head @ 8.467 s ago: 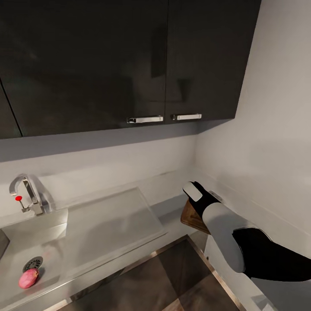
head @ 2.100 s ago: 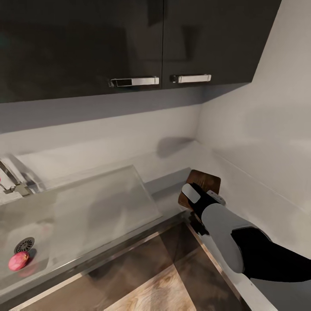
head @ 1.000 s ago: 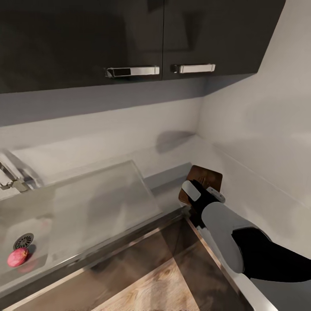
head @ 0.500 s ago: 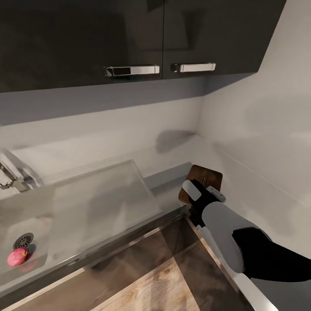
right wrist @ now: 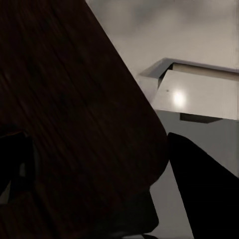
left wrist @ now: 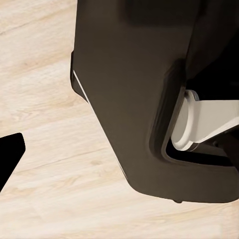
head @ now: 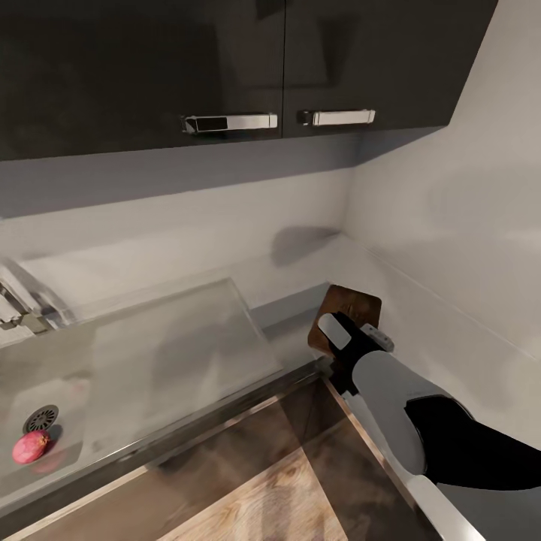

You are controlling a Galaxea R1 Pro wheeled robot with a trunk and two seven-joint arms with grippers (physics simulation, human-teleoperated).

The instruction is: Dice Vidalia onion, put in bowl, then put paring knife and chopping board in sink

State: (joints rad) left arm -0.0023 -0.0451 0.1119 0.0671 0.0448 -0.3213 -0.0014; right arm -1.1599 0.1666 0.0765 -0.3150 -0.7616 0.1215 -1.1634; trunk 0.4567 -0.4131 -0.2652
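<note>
Over at the right of the head view, the right arm reaches forward to the corner of the countertop [head: 300, 263], and its gripper [head: 340, 340] sits against the chopping board [head: 353, 304]. That dark brown board stands tilted up off the worktop, its far edge raised toward the white wall. From the right wrist view the board's wood grain [right wrist: 74, 124] looms very close, with one dark finger [right wrist: 204, 184] beside its rounded corner; whether the jaws are pinching the board I cannot tell for certain, since the fingertips are hidden behind the wrist.

Lower left in the head view lies the sink [head: 68, 406], steel, with its round drain [head: 41, 418] and a pinkish Vidalia onion [head: 31, 446] resting just beside that drain. A flat drainboard [head: 180, 353] runs from the basin toward the middle, and part of the tap [head: 19, 308] shows at the left edge. Dark wall cabinets [head: 225, 68] with two chrome handles hang across the top.

The left wrist view looks down on pale wood flooring [left wrist: 45, 99] and the robot's dark base [left wrist: 144, 99]; the left jaws cannot be judged.
</note>
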